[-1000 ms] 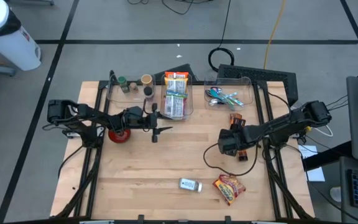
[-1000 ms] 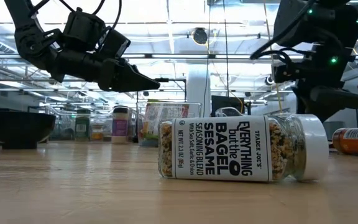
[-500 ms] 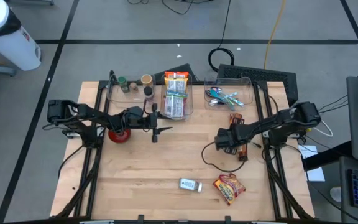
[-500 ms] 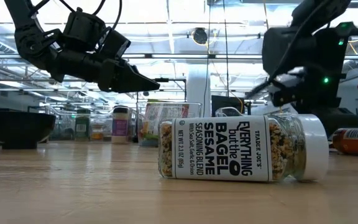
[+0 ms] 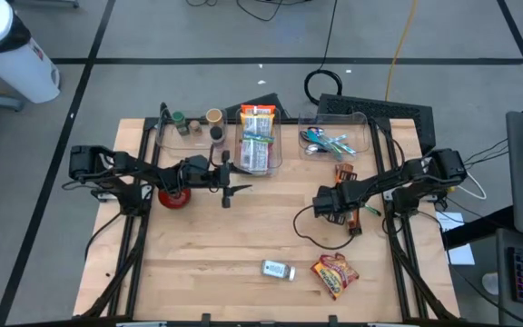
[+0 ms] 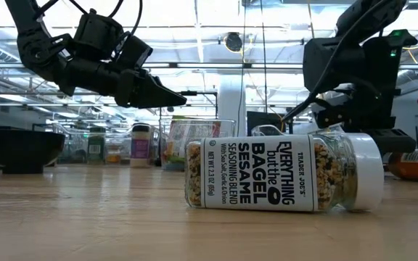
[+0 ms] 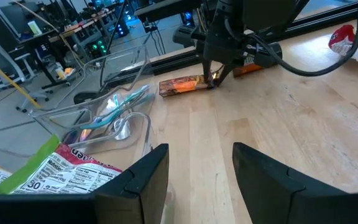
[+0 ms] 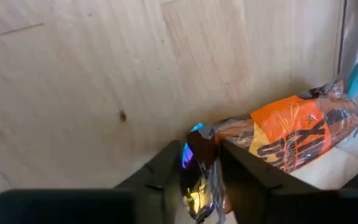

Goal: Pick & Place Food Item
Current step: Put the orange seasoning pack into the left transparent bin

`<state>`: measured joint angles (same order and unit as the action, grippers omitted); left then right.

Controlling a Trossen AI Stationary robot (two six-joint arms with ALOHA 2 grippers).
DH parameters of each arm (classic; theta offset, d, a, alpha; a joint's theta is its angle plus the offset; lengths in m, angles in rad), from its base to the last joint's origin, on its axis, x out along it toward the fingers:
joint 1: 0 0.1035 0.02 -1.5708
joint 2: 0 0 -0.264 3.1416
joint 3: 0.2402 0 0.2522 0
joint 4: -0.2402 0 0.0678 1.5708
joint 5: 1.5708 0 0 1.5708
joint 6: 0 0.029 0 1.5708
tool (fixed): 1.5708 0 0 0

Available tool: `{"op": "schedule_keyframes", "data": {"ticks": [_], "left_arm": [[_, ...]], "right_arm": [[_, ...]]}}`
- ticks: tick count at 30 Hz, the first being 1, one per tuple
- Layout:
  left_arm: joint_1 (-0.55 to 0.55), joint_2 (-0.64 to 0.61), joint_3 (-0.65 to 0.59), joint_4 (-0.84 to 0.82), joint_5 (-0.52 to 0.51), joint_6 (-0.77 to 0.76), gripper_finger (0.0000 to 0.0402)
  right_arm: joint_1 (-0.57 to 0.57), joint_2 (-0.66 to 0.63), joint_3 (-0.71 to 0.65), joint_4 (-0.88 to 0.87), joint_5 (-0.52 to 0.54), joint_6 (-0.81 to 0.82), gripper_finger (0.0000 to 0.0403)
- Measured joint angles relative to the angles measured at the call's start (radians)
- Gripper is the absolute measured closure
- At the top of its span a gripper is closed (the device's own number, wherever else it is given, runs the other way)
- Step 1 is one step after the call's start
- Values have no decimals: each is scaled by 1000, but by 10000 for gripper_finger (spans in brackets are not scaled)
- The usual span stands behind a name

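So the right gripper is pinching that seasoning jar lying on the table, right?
Not the jar. The right gripper is pinching the end of an orange snack wrapper, as the right wrist view shows. The seasoning jar lies untouched near the table's front.

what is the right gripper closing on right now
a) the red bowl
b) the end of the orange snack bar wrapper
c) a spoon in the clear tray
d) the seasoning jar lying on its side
b: in the right wrist view the right gripper has its fingers either side of the crinkled end of the orange snack bar wrapper, while the seasoning jar lies apart near the table's front edge.
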<state>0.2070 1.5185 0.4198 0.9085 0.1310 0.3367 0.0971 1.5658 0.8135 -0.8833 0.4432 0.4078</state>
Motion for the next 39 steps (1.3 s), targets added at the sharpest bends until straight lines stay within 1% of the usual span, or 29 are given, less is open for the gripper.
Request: {"op": "schedule_keyframes", "data": {"ticks": [5, 7, 20, 23, 28, 35, 39], "left_arm": [[0, 0, 0, 0, 0, 0, 215], [0, 0, 0, 0, 0, 0, 215], [0, 0, 0, 0, 0, 0, 215], [0, 0, 0, 0, 0, 0, 215], [0, 0, 0, 1, 0, 0, 215], [0, 0, 0, 1, 1, -6, 215], [-17, 0, 5, -3, 8, -5, 215]], "right_arm": [[0, -1, 0, 0, 3, -1, 380], [0, -1, 0, 0, 3, -1, 397], [0, 0, 1, 8, 4, -5, 402], [0, 0, 26, 7, 5, -23, 402], [1, -1, 111, 11, 31, -97, 403], [1, -1, 223, 20, 30, -232, 403], [1, -1, 257, 114, 27, -344, 403]]}}
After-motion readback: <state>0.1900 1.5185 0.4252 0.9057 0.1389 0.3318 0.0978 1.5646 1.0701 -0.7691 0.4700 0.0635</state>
